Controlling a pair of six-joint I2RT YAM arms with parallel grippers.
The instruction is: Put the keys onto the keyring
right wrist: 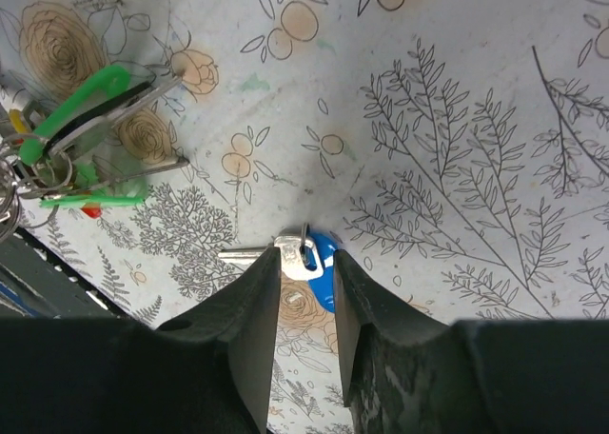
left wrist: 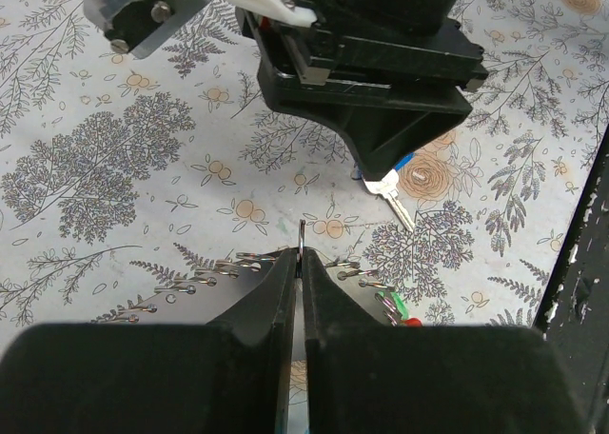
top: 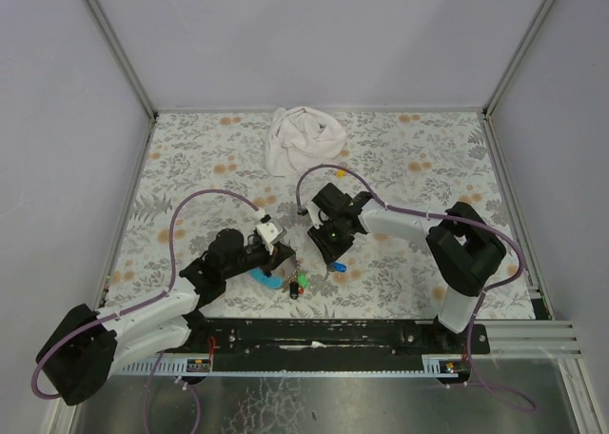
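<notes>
My left gripper (left wrist: 299,255) is shut on the thin metal keyring (left wrist: 301,232), which stands upright between its tips. Small silver rings fan out on both sides of them. The ring's blue strap (top: 266,280) lies by that gripper (top: 282,255). Green-capped keys (right wrist: 81,96) lie bunched just right of it (top: 303,283). A blue-capped key (right wrist: 322,259) lies flat on the table with a small ring through its silver head. My right gripper (right wrist: 305,263) is open, one tip at each side of that key's head. From the left wrist, the key (left wrist: 393,198) shows beneath the right gripper.
A crumpled white cloth (top: 303,139) lies at the back of the flowered table (top: 419,158). A black rail (top: 333,334) runs along the near edge. Grey walls close in the left, right and far sides. Both arms' cables arc over the middle.
</notes>
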